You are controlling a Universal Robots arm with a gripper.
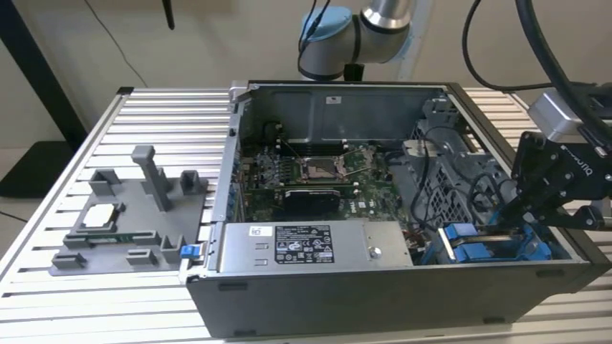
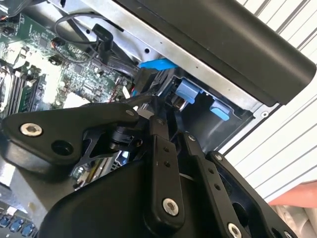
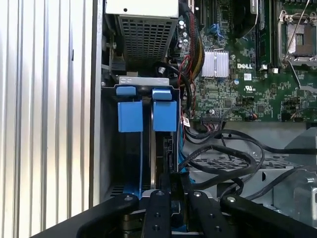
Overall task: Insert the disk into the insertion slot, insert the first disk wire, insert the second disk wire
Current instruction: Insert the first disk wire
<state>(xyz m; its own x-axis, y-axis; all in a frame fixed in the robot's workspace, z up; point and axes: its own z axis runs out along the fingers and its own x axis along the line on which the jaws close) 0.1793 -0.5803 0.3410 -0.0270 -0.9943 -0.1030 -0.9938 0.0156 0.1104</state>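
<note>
- Hanging with the black pincer (image 3: 172, 182) low inside the drive corner of the open computer case (image 1: 383, 301), right over the insertion slot (image 3: 136, 81).
- Not being able to tell if the pincer is clenched, released or grasping something, so leaving this point open.
- Finding the disk (image 3: 167, 148) just ahead of the pincer in the first wrist view. Standing on its edge inside the insertion slot, as far as can be told, in the compartment nearer to the motherboard (image 3: 237, 84), with a thin blue strip of its carrier running along it.
- Noticing two blue tabs (image 3: 130, 114) side by side at the far end of the slot, just under its grey metal rim.
- Seeing black cables (image 3: 223, 148) lying loose just beside the slot, on the motherboard's side. Not being able to tell if any of them is plugged into the disk.
- Going further, meeting the grey power-supply box (image 1: 383, 244) with a label on top, lying along the case wall near the slot.
- Observing the case standing on the slatted aluminium bench (image 1: 153, 107).
- Finding a grey fixture tray (image 1: 182, 222) on the same bench at the exterior view's left, near the case but not touching it, carrying a small square chip (image 1: 100, 215).
- Ending with the robot arm (image 1: 354, 29), rising behind the far wall of the case.
</note>
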